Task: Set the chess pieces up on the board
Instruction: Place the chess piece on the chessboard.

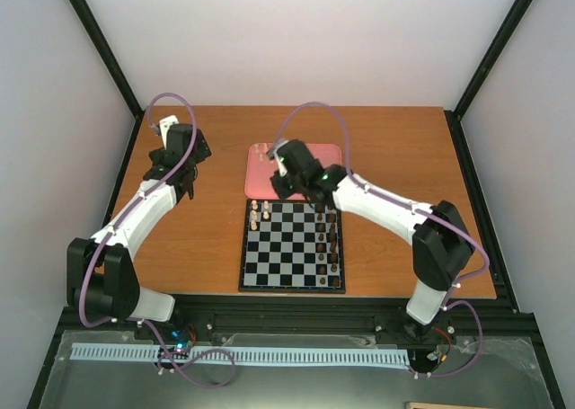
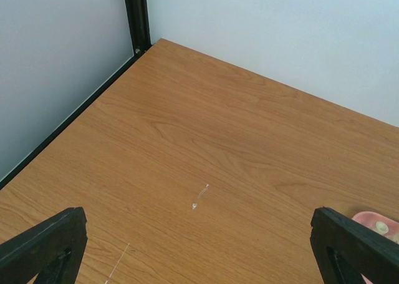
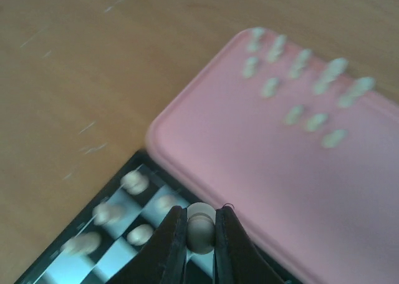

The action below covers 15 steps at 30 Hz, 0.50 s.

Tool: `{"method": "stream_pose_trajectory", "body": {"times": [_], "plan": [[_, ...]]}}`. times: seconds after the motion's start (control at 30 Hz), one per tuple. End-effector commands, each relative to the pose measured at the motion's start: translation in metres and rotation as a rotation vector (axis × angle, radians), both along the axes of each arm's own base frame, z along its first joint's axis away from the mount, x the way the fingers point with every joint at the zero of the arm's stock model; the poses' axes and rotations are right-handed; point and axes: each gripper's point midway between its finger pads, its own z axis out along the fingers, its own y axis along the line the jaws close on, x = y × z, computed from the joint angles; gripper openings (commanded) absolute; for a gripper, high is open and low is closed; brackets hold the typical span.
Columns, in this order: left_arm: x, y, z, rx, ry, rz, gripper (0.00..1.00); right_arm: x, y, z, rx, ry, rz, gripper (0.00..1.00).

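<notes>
The board (image 1: 292, 247) lies at the table's near middle, with dark brown pieces along its right side and several cream chess pieces (image 1: 257, 216) at its far left corner. My right gripper (image 3: 201, 231) is shut on a cream chess piece (image 3: 201, 233) above the board's far edge (image 3: 112, 243), next to the pink tray. Several more cream pieces (image 3: 299, 84) lie on the tray. Several cream pieces (image 3: 134, 183) stand on the board's corner squares. My left gripper (image 2: 199, 259) is open and empty over bare table, far left of the board.
The pink tray (image 1: 260, 173) lies just behind the board; its corner shows in the left wrist view (image 2: 377, 225). Black frame posts and white walls close the table's back and sides. The wooden table (image 1: 198, 238) shows left of the board.
</notes>
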Motion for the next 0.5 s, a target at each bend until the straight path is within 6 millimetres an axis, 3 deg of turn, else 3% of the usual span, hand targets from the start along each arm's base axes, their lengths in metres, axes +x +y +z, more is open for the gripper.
{"method": "stream_pose_trajectory", "body": {"times": [0.0,0.13,0.47], "plan": [[0.001,-0.001,0.025,0.002,-0.048,-0.006,1.0,-0.046,0.012,-0.027,-0.061,0.047,0.036,0.07],[0.0,-0.002,0.026,-0.002,-0.052,-0.01,1.0,-0.078,0.027,-0.043,-0.069,0.081,0.088,0.07],[0.001,-0.002,0.026,-0.001,-0.05,-0.009,1.0,-0.1,0.053,-0.086,-0.098,0.169,0.171,0.08]]}}
